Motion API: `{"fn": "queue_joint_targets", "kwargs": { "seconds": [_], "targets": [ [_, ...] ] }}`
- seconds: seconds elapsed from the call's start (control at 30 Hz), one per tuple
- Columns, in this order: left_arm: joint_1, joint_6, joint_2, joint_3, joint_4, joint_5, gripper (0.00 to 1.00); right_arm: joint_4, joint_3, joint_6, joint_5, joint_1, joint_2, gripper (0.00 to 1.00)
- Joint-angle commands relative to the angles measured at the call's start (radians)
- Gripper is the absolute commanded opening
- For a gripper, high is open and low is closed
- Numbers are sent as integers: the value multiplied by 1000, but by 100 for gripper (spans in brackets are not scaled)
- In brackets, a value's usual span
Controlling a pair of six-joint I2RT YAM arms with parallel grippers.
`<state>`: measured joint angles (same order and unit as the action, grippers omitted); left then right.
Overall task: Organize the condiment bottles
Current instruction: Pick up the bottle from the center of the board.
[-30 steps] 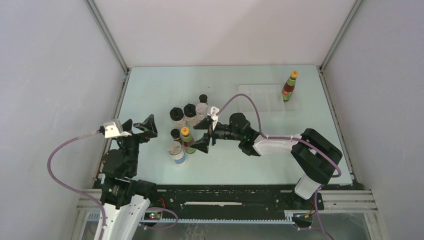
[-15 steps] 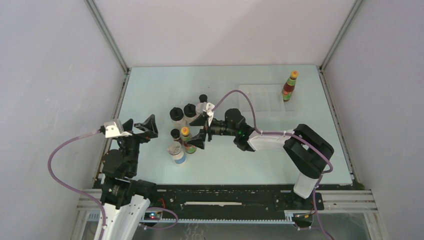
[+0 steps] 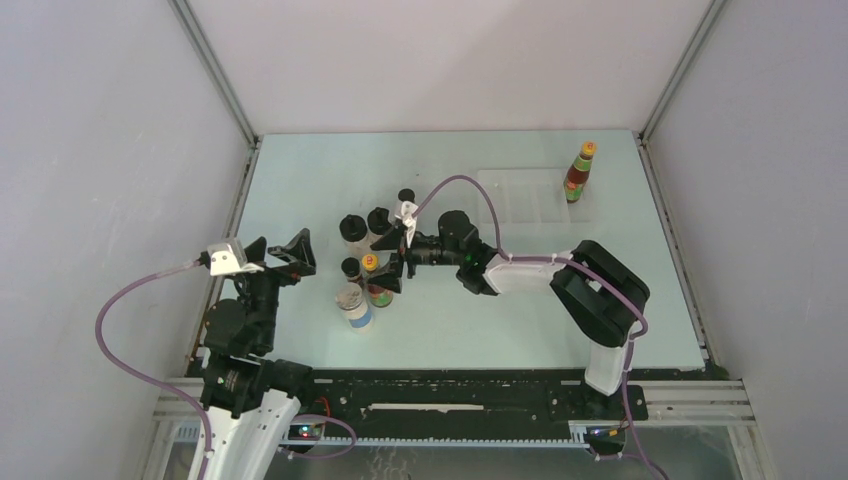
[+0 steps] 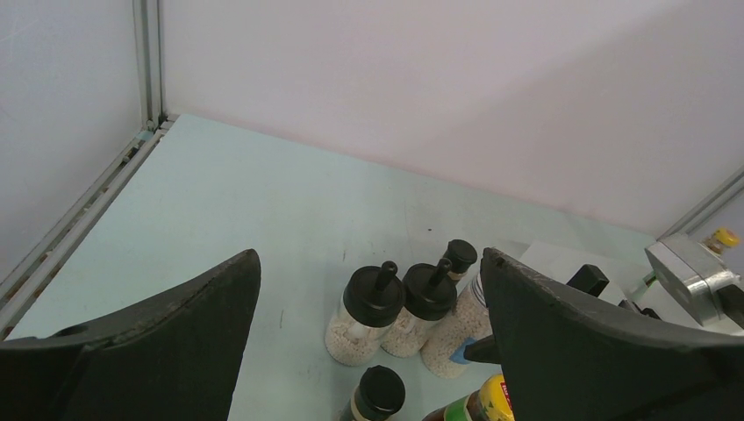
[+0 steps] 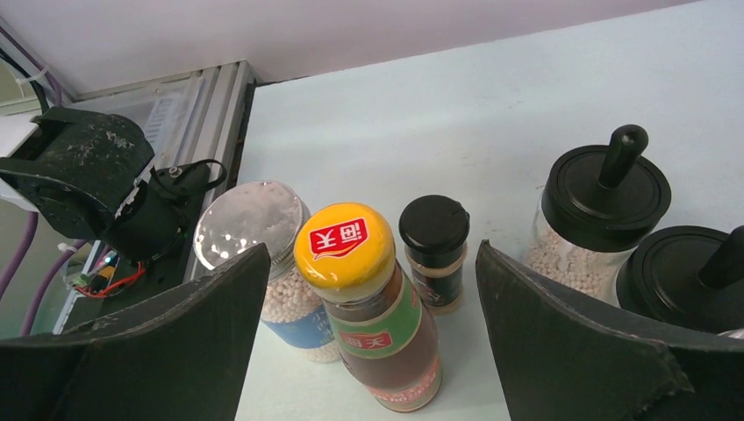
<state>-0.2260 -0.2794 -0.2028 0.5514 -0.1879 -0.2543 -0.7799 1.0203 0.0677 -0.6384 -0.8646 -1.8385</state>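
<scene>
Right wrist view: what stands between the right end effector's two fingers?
In the right wrist view, the yellow-capped red sauce bottle stands between the fingers of the open right end effector, neither touching it; a tiny dark jar stands beyond.

One slim red sauce bottle (image 3: 578,175) with a yellow cap stood upright, alone, in the upper right of the top view. The other red bottle (image 5: 373,324) stood in a bunch left of the middle. Just beside it were a silver-lidded jar (image 5: 263,263) with a blue label and white beads, and a tiny dark jar (image 5: 434,250). Behind them a black-lidded jar (image 5: 605,197) and its twin (image 5: 693,276) stood side by side, full of pale beads. Another tiny dark jar (image 3: 406,196) stood farther back.
</scene>
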Motion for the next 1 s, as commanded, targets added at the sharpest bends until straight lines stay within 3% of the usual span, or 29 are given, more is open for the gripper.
{"fn": "queue_joint_targets", "kwargs": {
  "seconds": [0.0, 0.33, 0.7, 0.77, 0.8, 0.97],
  "targets": [
    [1, 19, -4, -29, 40, 16, 100, -6, 51, -11, -23, 5, -22, 92],
    [-7, 23, 2, -33, 42, 14, 100, 18, 90, -7, -33, 4, -56, 67],
    [-11, 25, 4, -34, 44, 12, 100, 91, 105, -42, -28, -2, -46, 29],
    [-12, 25, 4, -34, 44, 12, 100, 112, 105, -56, -24, -8, -38, 15],
    [-12, 25, 3, -34, 45, 12, 100, 127, 105, -63, -19, -12, -33, 0],
    [-12, 25, 4, -34, 44, 12, 100, 180, 106, -113, 5, -26, 0, 0]
  ]
}}
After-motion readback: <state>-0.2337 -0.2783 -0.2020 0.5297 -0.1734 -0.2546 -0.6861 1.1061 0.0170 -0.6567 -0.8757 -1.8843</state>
